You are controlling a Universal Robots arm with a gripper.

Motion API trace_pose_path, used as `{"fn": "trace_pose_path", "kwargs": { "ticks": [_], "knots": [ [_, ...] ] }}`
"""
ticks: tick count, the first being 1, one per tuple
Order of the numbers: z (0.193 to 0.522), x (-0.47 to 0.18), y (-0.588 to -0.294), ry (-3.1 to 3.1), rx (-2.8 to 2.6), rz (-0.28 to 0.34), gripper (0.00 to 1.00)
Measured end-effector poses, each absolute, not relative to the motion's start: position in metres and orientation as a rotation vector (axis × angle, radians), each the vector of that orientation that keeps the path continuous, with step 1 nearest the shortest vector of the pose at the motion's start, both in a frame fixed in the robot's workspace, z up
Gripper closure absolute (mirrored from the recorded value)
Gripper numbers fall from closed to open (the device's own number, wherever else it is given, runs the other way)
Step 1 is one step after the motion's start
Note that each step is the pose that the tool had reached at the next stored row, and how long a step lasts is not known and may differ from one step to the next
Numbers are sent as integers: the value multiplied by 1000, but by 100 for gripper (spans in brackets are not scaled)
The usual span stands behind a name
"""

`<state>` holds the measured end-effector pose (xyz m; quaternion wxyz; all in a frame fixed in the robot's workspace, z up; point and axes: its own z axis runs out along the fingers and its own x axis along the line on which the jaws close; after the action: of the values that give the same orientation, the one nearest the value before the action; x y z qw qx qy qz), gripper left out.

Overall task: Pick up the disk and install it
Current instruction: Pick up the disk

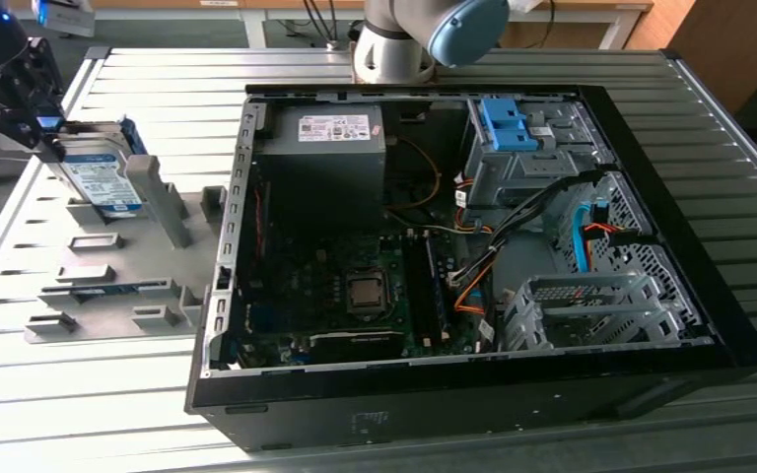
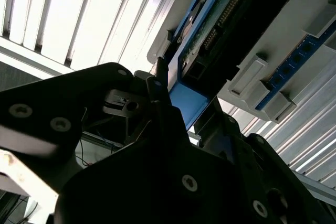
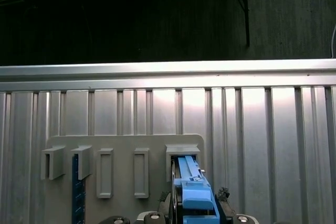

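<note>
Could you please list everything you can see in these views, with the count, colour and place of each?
disk: one, silver with a blue-and-white label, standing in a slot of the fixture plate
fixture plate: one, grey, on the table at the exterior view's left of the computer case
computer case: one, black, open, on the table
power supply: one, dark with a white sticker, inside the case
blue bracket: one, atop the drive cage
drive cage: one, grey metal, inside the case
motherboard: one, dark, on the case floor
table: one, silver, ribbed
arm: one, grey and light blue, behind the case
gripper: one, black, at the disk's blue end
</note>
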<state>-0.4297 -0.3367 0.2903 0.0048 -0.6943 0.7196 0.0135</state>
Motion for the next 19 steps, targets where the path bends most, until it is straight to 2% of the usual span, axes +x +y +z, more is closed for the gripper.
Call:
{"fn": "trace_pose_path", "kwargs": {
  "ticks": [8,11,12,19],
  "knots": [
    [288,-430,-337,2254,-2175,41,55],
    [288,-430,-337,2255,-2175,41,56],
    [288,-430,-337,2255,-2176,40,63],
    [288,-430,-337,2226,-2207,39,63]
  ]
}}
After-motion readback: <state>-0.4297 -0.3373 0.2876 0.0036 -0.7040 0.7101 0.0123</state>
